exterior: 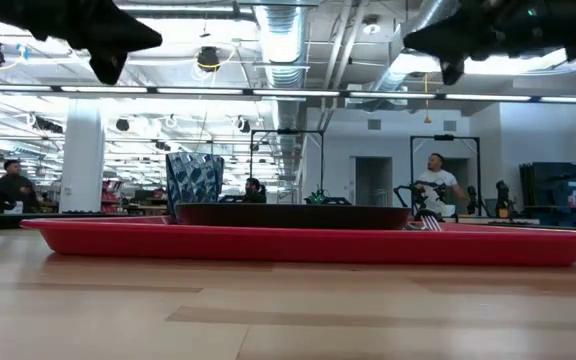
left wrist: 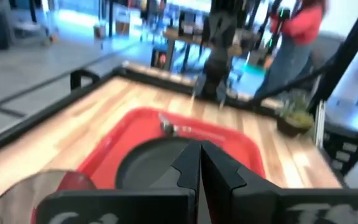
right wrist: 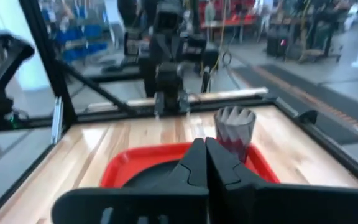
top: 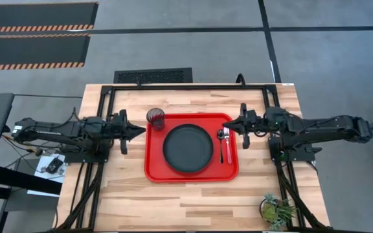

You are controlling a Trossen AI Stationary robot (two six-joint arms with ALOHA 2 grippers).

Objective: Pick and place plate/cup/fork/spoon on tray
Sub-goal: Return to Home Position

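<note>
Plate [top: 188, 148] lies centred on the tray [top: 153, 171], cup [top: 155, 118] in its corner, fork [top: 229, 150] and spoon [top: 221, 136] along one side: placing looks finished. Left claw [top: 141, 131] and right claw [top: 226, 124], both pressed together and empty, flank the tray above the desk [top: 193, 207]; only homing seems left.

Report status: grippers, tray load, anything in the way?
Left gripper and right gripper shut, empty, raised at the red plastic tray's ends. Matte black round plate centred; smoky tumbler cup, red-handled fork, silvery spoon aboard. Nothing in the way.
</note>
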